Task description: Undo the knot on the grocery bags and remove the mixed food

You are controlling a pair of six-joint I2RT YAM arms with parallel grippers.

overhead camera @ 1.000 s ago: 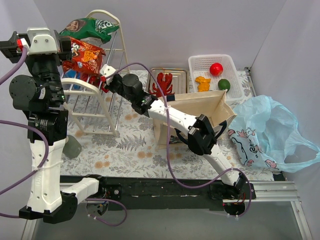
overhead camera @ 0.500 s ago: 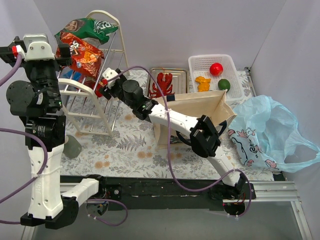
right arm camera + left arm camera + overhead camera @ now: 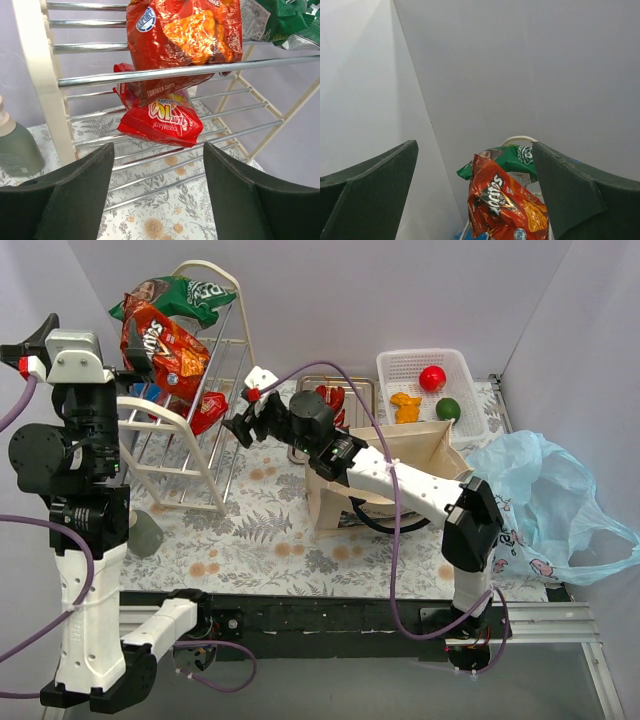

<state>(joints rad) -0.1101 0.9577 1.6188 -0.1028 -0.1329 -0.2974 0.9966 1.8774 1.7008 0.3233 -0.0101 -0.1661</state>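
Glossy Doritos bag (image 3: 185, 30); shiny metal rack (image 3: 175, 72); tote (image 3: 425, 445) seemingly cloth.

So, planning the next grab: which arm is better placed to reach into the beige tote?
Probably right: its arm crosses the beige tote, right gripper open; left gripper is raised far left.

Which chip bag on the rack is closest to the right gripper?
The small red bag, hanging lowest on the rack, below the Doritos bag and the green bag, straight ahead of the open right gripper.
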